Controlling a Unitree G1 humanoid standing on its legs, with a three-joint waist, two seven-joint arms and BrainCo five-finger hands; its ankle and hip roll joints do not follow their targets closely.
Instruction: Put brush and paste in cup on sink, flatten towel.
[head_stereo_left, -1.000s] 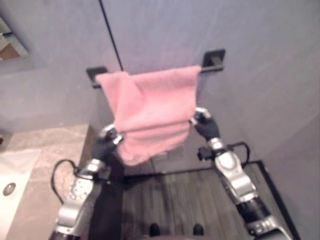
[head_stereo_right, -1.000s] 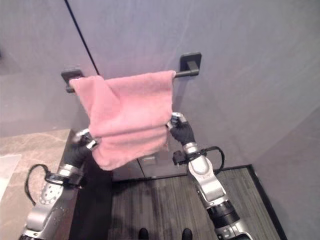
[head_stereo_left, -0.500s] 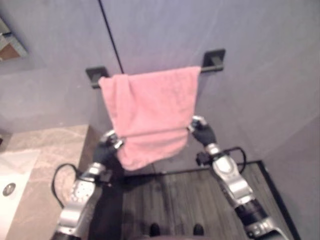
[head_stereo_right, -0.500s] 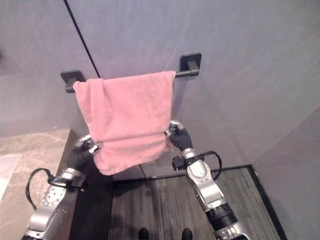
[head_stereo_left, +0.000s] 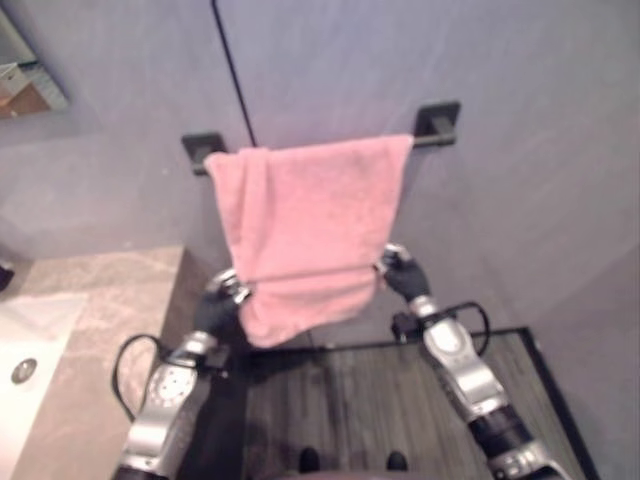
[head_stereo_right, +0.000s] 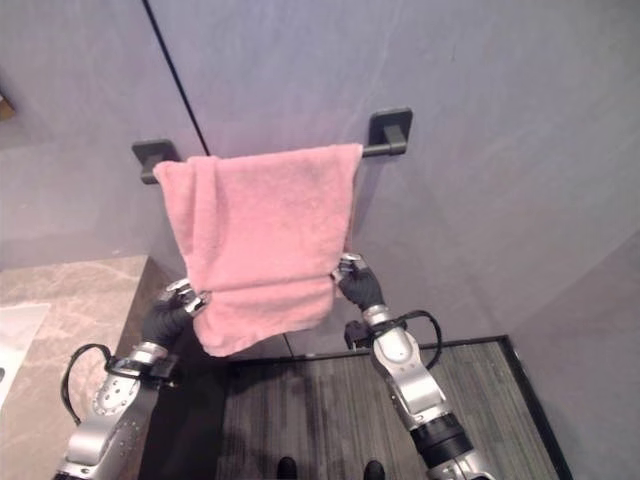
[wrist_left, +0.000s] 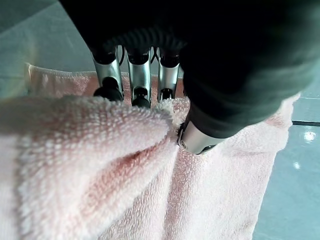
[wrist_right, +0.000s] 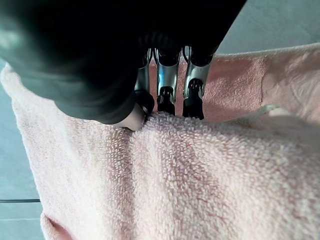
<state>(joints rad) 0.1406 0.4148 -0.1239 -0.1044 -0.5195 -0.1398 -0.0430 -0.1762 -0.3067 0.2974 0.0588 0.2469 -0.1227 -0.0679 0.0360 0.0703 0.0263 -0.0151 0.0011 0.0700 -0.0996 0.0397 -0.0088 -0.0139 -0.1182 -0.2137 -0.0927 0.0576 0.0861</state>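
Observation:
A pink towel (head_stereo_left: 305, 230) hangs over a black wall rail (head_stereo_left: 437, 139), draped nearly flat with a fold along its left side. My left hand (head_stereo_left: 218, 305) pinches the towel's lower left edge; the left wrist view shows the thumb (wrist_left: 197, 137) and fingers (wrist_left: 136, 80) closed on the pink cloth (wrist_left: 100, 180). My right hand (head_stereo_left: 400, 275) grips the lower right edge, fingers (wrist_right: 165, 90) and thumb curled over the towel (wrist_right: 210, 185).
A marble counter (head_stereo_left: 110, 300) with a white sink basin (head_stereo_left: 25, 345) lies at the lower left. A mirror edge (head_stereo_left: 25, 80) shows at the upper left. Dark wood flooring (head_stereo_left: 340, 400) runs below the rail between my arms.
Both hands have come down with the towel's lower edge, drawing the cloth straighter. The bunched left side still has its fold.

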